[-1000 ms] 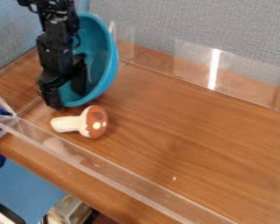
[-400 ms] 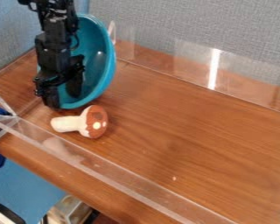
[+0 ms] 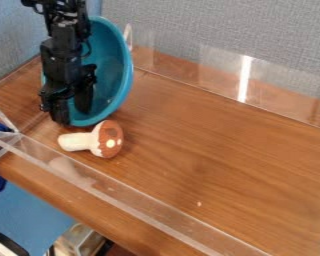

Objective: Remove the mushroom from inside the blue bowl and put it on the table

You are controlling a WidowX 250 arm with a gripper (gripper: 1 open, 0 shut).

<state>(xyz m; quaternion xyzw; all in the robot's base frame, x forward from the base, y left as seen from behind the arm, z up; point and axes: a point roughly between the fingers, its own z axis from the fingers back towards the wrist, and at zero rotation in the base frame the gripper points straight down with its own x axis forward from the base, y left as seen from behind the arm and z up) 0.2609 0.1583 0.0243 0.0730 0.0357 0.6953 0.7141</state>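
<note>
While lying sideways, mushroom (image 3: 95, 140) rests below-right of pincer (image 3: 64, 107).

This looks like a robot test bench in a lab rather than a home. A brown wood-grain counter (image 3: 216, 140) is fenced by low clear acrylic walls (image 3: 256, 75), and a black robot arm (image 3: 65, 60) stands over it. Behind runs a grey-blue fabric partition panel (image 3: 243, 25), office-style. The props are toys: a glossy turquoise plastic bowl (image 3: 116, 60), a small brown-capped toy mushroom (image 3: 99, 140).
</note>
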